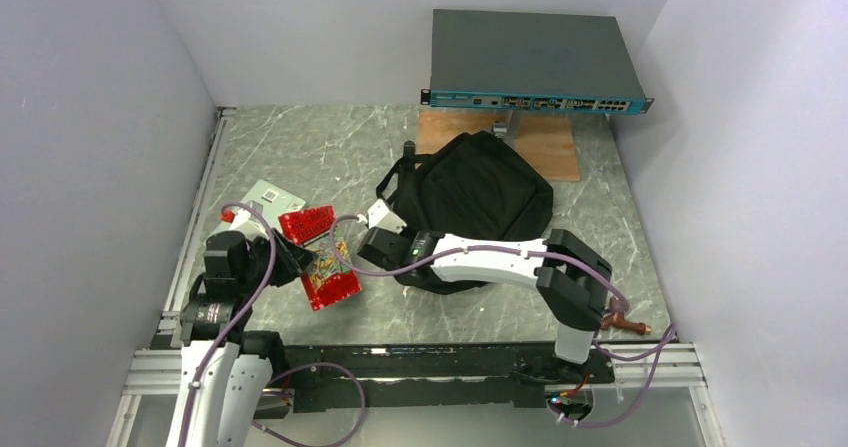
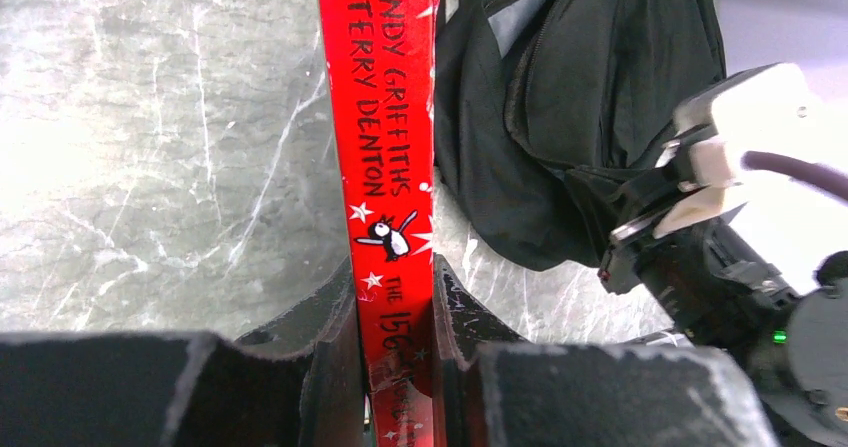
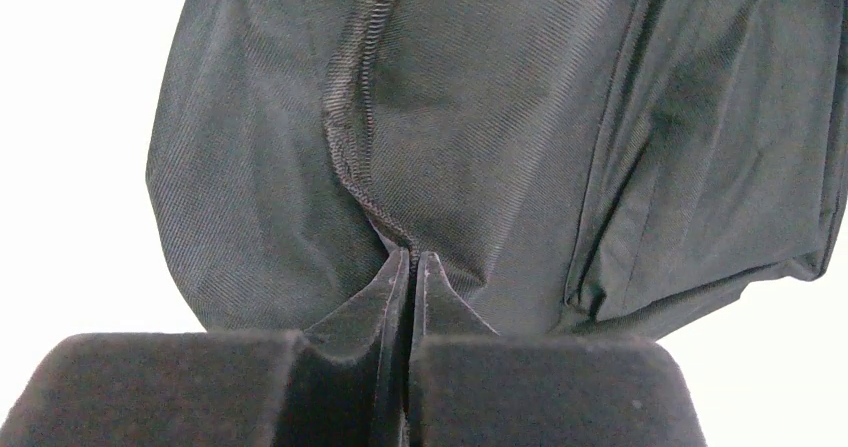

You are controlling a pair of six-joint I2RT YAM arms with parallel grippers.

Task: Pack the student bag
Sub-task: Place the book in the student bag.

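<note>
Left tool (image 2: 393, 272): clamped on the spine of a red book (image 2: 385, 117), held edge-up above the table (image 2: 150, 167).
Right tool (image 3: 410, 259): jaws together, pinching the student bag (image 3: 500, 117) at its zipped edge.
The bag lies slumped mid-table, just right of the book.
Step in hand, as we judge it: opening the bag's mouth. We would lift the pinched edge up and away, hold the pinch firm, and bring the book in spine-first once a gap shows.

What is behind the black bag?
A wooden board lies behind the bag, and a grey box stands farther back. The bag hides part of the board.
</note>
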